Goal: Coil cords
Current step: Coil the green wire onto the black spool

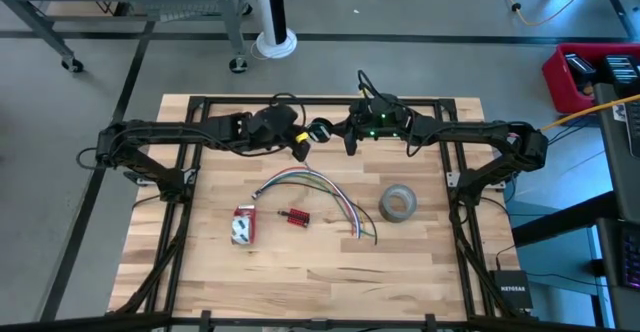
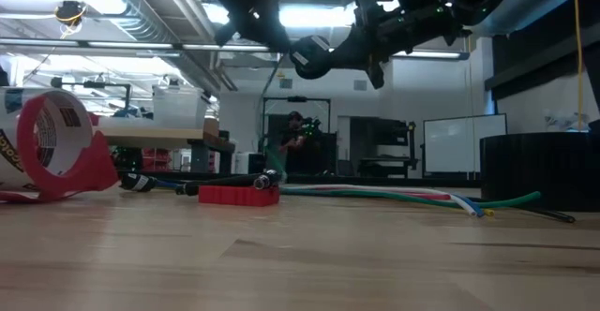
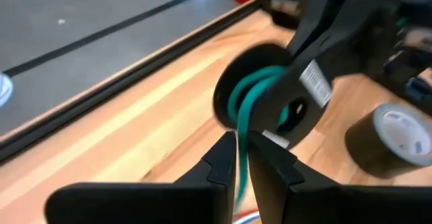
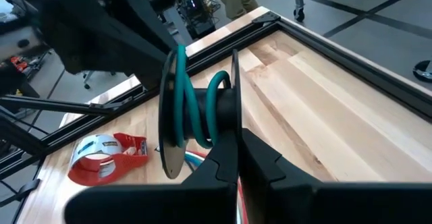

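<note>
A thin teal-green cord (image 4: 191, 109) is wound in a few turns on a small black spool (image 1: 320, 130). The spool is held in the air above the table's far middle, and it also shows in the low view (image 2: 312, 56). My right gripper (image 4: 235, 153) is shut on the spool, reaching it from the table's right. My left gripper (image 3: 241, 162) is shut on the cord just beside the spool, on its left side. In the high view the left gripper (image 1: 300, 144) and the right gripper (image 1: 348, 137) nearly meet. My left gripper pinches a single strand of the cord (image 3: 238, 140) between its two fingertips, a short way off the spool. The strand runs straight from the winding (image 3: 253, 89) into the fingers and on past them. My right gripper pinches the rim of the spool's nearer thin flange (image 4: 233, 109) between its two fingers, which lie edge-on to the disc. The spool is lifted clear of the table, with the cord wound on its hub between the two flanges.
On the table's middle lie a bundle of coloured wires (image 1: 320, 187), a grey tape roll (image 1: 398, 203), a small red part (image 1: 296, 217) and a red-and-white tape dispenser (image 1: 242, 224). A black frame (image 1: 190, 102) borders the tabletop.
</note>
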`<act>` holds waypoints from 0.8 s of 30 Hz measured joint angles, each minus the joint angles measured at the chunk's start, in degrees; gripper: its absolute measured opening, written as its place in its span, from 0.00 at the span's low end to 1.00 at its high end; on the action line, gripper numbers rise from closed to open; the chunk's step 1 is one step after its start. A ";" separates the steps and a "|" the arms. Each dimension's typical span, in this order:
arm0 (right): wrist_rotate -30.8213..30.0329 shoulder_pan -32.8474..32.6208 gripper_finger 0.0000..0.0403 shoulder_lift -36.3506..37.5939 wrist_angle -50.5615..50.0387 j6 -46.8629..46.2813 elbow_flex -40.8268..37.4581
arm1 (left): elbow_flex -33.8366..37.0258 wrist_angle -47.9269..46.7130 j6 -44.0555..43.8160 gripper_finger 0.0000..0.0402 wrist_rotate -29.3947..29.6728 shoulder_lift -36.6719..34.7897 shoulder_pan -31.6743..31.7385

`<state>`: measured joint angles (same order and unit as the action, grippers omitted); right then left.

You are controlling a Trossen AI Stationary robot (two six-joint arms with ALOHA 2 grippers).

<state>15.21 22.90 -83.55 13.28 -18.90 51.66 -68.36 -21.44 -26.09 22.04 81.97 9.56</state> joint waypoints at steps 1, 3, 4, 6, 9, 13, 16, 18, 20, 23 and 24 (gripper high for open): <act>-0.01 0.00 0.00 0.00 0.09 0.00 0.00 | 0.00 -0.95 -0.41 0.08 -0.04 0.00 0.00; -0.01 0.00 0.00 0.00 0.20 -0.01 0.00 | 0.00 -2.48 -1.23 0.09 -0.08 0.00 0.00; -0.01 0.00 0.00 0.00 0.20 -0.02 0.00 | 0.00 -2.99 -1.39 0.09 -0.10 0.00 0.00; 0.00 0.00 0.00 0.00 0.59 -0.02 0.00 | 0.00 -3.83 -1.48 0.09 -0.14 0.00 -0.02; 0.01 0.00 0.00 0.00 1.12 -0.07 0.00 | 0.31 -4.02 -1.48 0.09 -0.28 0.00 -0.02; 0.03 0.00 0.00 0.00 2.03 -0.07 0.00 | 0.39 -8.62 -1.46 0.09 -0.30 0.02 -0.02; 0.06 0.00 0.00 0.00 2.30 -0.07 0.00 | 0.42 -13.10 -1.52 0.09 -0.34 0.04 -0.02; 0.06 0.00 0.00 0.00 2.68 -0.09 0.00 | 0.43 -15.23 -2.26 0.09 -0.35 0.06 -0.09; 0.06 0.00 0.00 0.00 3.20 -0.09 0.00 | 0.44 -16.20 -3.04 0.09 -0.38 0.07 -0.09; 0.06 0.00 0.00 0.00 3.45 -0.09 0.00 | 0.44 -16.54 -3.08 0.09 -0.41 0.09 -0.09; 0.06 0.00 0.00 0.00 3.43 -0.09 0.00 | 0.44 -16.51 -3.10 0.09 -0.41 0.09 -0.09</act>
<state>15.27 22.90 -83.55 16.71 -18.98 51.66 -67.92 -37.95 -29.19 21.63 82.06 9.47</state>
